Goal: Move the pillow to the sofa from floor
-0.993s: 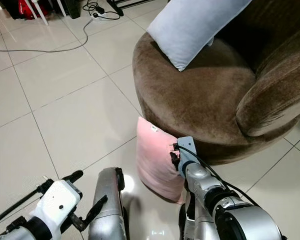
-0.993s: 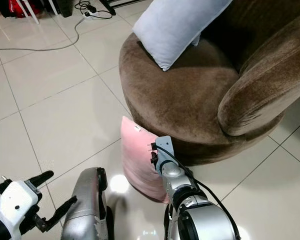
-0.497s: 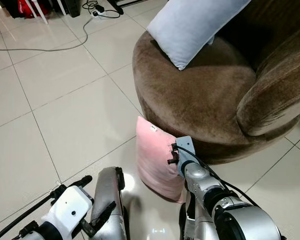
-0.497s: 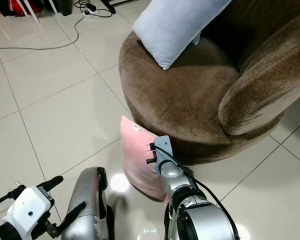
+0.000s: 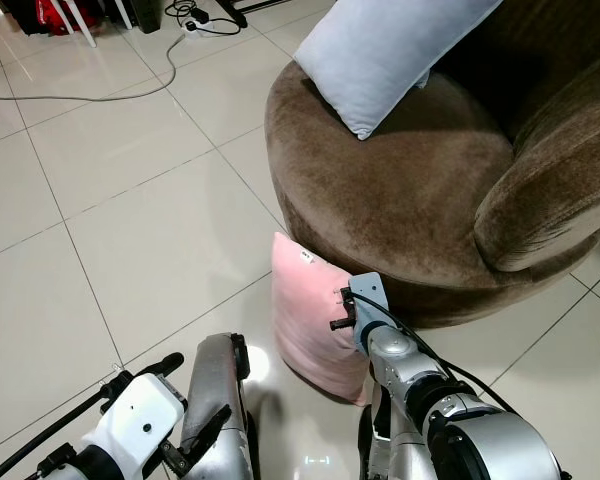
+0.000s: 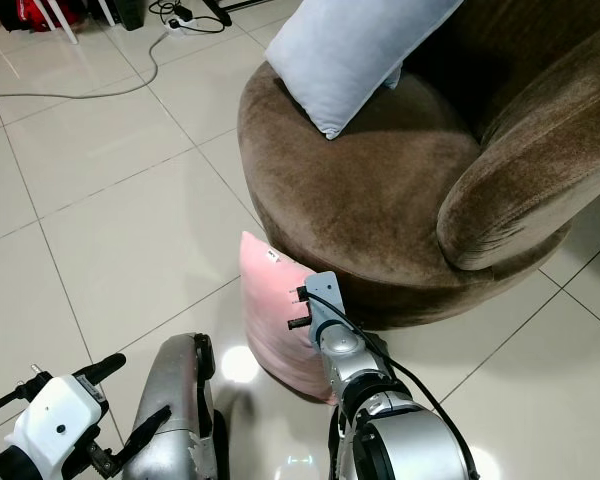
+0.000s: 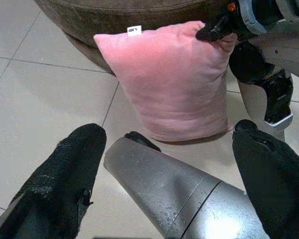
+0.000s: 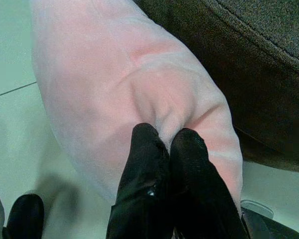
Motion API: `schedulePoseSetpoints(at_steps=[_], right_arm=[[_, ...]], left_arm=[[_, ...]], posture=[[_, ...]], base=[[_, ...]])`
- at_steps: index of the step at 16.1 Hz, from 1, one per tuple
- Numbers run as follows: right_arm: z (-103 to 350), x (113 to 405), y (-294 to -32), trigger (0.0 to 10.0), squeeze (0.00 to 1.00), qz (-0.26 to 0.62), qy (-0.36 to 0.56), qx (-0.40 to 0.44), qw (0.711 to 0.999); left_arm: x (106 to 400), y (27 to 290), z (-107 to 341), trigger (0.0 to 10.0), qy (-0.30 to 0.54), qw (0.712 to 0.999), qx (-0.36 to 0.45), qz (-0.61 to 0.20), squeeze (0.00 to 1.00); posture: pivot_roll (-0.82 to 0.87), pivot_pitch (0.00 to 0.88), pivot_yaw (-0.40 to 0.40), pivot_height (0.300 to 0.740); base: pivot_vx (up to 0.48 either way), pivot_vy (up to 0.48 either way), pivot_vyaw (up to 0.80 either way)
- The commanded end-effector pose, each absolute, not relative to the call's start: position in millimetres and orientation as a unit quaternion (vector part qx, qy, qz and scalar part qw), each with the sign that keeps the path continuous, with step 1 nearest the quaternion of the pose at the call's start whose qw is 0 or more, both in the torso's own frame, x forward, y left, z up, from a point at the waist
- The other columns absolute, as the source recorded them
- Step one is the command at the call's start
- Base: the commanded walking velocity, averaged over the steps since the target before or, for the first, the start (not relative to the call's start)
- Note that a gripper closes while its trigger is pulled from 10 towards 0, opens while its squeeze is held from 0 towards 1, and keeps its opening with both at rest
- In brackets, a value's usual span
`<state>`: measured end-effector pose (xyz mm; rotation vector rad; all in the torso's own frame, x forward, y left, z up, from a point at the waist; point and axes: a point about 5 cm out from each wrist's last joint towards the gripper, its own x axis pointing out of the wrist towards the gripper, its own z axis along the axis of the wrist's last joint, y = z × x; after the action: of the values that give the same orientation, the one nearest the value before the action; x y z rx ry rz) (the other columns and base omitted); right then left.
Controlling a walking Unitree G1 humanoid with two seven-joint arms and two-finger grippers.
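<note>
Pinching a fold of the soft pink pillow [image 8: 139, 94], our right gripper [image 8: 167, 144] has its two black fingers clenched on the fabric. Beyond those fingers, the pillow stands upright on the pale tiled floor [image 5: 130, 240], leaning against the round brown velvet sofa [image 5: 400, 190]. Our left gripper [image 7: 169, 149] hangs with fingers released, the pillow ahead of them.

Pink pillow [image 5: 310, 315] — soft, plush, small white tag at top corner, standing upright on tiled floor, leaning against brown sofa [image 5: 410, 190] base

A soft pink square pillow [image 5: 310, 315] stands on edge on the tiled floor [image 5: 130, 220], leaning against the front of the round brown plush sofa [image 5: 420, 190]. A pale blue pillow [image 5: 380, 50] lies on the sofa's seat, toward its back.
</note>
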<state>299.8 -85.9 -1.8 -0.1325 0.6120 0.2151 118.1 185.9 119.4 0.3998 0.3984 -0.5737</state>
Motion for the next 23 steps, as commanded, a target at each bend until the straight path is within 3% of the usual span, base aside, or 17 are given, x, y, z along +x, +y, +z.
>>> schedulePoseSetpoints(at_steps=[1, 13, 17, 20, 22, 23], right_arm=[[-7.3, 293.1, -81.8, 0.0, 0.00, 0.117, 0.307, -0.063, 0.942], [8.7, 288.9, -70.1, 0.0, 0.00, 0.284, 0.211, 0.078, 0.932], [67.8, 298.9, -78.3, 0.0, 0.00, 0.284, 0.089, 0.230, 0.927], [118.3, 288.8, -87.5, 0.0, 0.00, 0.275, 0.019, 0.302, 0.912], [142.5, 287.5, -95.8, 0.0, 0.00, 0.242, -0.017, 0.308, 0.920], [155.1, 287.6, -102.8, 5.1, 0.00, 0.205, -0.030, 0.308, 0.928]], left_arm=[[115.2, 184.7, 117.1, 10.0, 0.202, 0.917, 0.194, -0.284, 0.38], [146.9, 172.3, 93.0, 10.0, 0.170, 0.933, 0.182, -0.259, 0.38], [145.7, 183.3, 94.3, 10.0, 0.157, 0.949, 0.159, -0.222, 0.39], [148.9, 183.5, 98.4, 10.0, 0.143, 0.957, 0.148, -0.205, 0.38], [152.6, 183.4, 100.5, 10.0, 0.131, 0.961, 0.145, -0.196, 0.38], [155.5, 183.5, 102.5, 10.0, 0.123, 0.964, 0.141, -0.189, 0.38]], posture=[[0.32, 0.180, 0.060, 0.522], [0.23, 0.057, -0.029, 0.522], [0.19, 0.006, -0.047, 0.522], [0.17, 0.000, -0.046, 0.522], [0.16, 0.000, -0.048, 0.522], [0.15, 0.000, -0.048, 0.522]], base=[[0.000, 0.000, 0.00], [0.000, 0.000, 0.00], [0.000, 0.000, 0.00], [0.000, 0.000, 0.00], [0.000, 0.000, 0.00], [0.000, 0.000, 0.00]])
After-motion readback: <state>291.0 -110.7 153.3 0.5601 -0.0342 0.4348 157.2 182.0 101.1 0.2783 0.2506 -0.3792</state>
